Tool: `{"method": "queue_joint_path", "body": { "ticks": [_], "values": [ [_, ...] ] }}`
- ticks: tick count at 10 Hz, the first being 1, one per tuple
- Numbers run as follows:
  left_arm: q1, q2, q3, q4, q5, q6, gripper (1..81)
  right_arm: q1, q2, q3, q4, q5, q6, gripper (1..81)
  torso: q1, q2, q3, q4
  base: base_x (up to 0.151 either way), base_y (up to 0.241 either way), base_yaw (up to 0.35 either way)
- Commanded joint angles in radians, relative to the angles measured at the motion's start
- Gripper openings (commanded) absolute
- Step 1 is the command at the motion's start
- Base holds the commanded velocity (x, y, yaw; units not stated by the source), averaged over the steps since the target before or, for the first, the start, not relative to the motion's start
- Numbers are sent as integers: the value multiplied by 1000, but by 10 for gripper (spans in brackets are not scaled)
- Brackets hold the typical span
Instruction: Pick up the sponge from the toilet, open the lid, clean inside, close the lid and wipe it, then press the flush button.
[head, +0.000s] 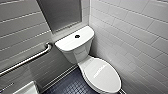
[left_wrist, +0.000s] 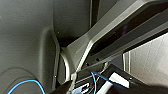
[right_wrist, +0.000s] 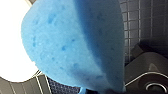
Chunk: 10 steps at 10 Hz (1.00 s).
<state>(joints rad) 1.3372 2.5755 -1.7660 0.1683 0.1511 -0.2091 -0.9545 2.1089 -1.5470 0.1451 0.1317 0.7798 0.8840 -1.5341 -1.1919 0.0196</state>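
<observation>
One sponge (right_wrist: 72, 45), bowed and judged pinched between the right gripper's jaws, could be squeezed loose and dropped on the floor (right_wrist: 140, 25).

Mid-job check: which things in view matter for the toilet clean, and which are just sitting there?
For the job:
sponge
toilet, its closed lid
flush button

Just there:
grab bar
grey panel above the tank
wall tiles
dark floor
</observation>
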Motion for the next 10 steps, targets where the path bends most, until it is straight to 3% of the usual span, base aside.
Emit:
{"method": "queue_joint_path", "body": {
  "ticks": [1, 3, 6, 10],
  "values": [
    [4, -12, 42, 0, 77, 10, 811, 171, -151, 191, -234, -250, 4, 10, 0, 0, 0, 0, 0, 0, 0],
    [3, -6, 42, -1, 76, 17, 811, 301, -182, 263, -263, -404, 4, 10, 0, 0, 0, 0, 0, 0, 0],
    [1, 2, 34, -1, 76, 17, 811, 520, -134, 272, -266, -589, 7, 10, 0, 0, 0, 0, 0, 0, 0],
    [3, -1, 29, -3, 76, 17, 811, 719, 50, 194, -265, -722, 32, 10, 0, 0, 0, 0, 0, 0, 0]
  ]
}}
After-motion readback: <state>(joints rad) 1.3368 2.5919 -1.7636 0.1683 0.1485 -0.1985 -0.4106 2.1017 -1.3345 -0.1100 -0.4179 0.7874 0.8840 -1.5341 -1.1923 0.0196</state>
